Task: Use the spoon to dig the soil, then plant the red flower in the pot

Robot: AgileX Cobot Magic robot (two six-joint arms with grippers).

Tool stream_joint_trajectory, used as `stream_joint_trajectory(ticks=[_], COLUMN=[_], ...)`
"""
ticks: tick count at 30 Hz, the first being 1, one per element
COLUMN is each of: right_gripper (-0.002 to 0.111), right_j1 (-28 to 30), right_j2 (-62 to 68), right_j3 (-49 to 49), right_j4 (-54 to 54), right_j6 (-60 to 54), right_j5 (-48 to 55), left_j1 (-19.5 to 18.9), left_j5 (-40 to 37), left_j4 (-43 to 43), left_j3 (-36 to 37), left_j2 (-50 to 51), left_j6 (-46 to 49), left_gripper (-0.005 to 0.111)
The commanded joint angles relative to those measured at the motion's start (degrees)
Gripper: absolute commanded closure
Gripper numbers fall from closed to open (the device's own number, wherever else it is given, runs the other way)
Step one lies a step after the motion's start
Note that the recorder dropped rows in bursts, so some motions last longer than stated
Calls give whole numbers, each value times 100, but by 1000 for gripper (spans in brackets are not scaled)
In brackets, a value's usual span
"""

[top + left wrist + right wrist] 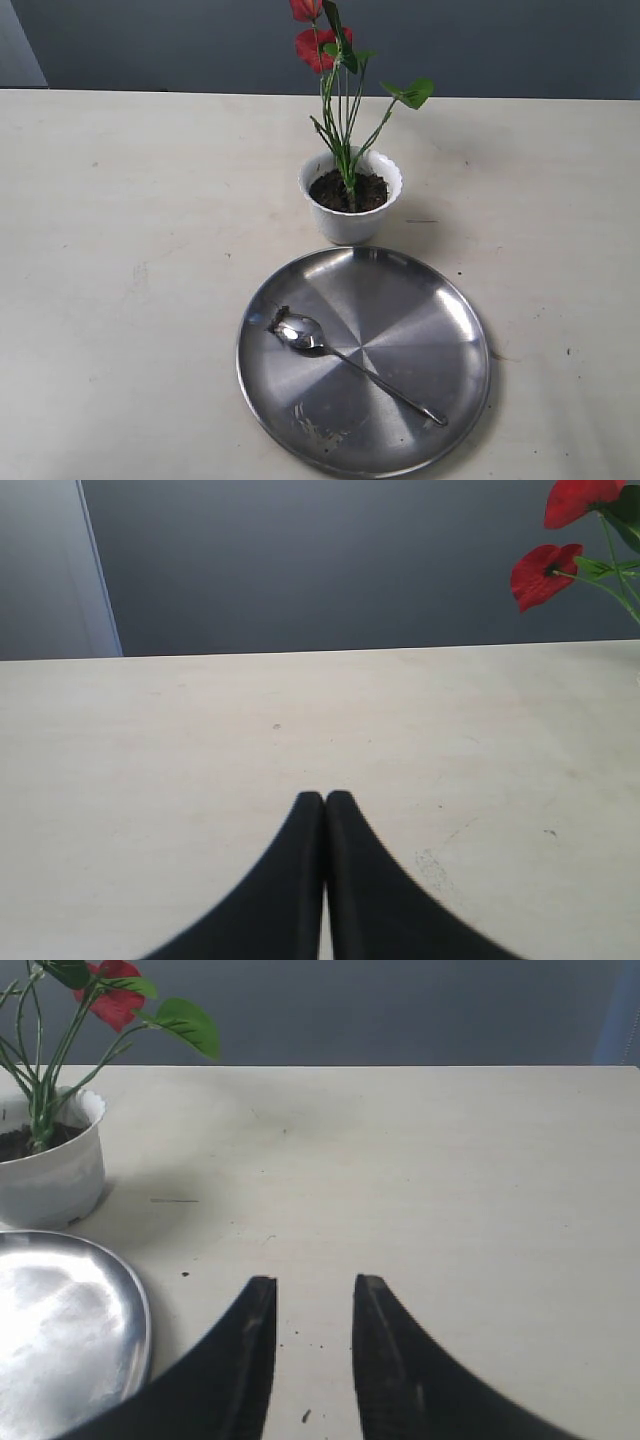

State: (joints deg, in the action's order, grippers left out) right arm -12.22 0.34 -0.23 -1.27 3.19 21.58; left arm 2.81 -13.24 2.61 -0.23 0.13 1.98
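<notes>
Red flower (322, 45), white pot (350, 225)

Pale table with a pot and a steel plate on it

The table (120, 250) is off-white, matte and faintly scuffed, with a few dark crumbs near the plate. Two things sit directly on it: the small white pot (350, 225) toward the far middle, and a large round steel plate (420, 300) just in front of it, their edges nearly touching. The surface to both sides is bare.

Left hand (325, 802), right hand (314, 1285): black curved fingers (matte, tapered).
</notes>
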Motion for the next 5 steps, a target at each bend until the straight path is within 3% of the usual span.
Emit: stream_joint_trajectory(ticks=[1, 5], right_gripper=[81, 81], right_j1=[29, 29], right_j2=[-34, -34], right_j3=[23, 23], right_j4=[-3, -3], right_j6=[-22, -22], right_j5=[-74, -74], left_j1=[17, 17], left_j5=[74, 74], left_j4=[-17, -17], left_j3=[23, 23], left_j2=[-13, -13], left_j6=[-12, -12], left_gripper=[106, 106])
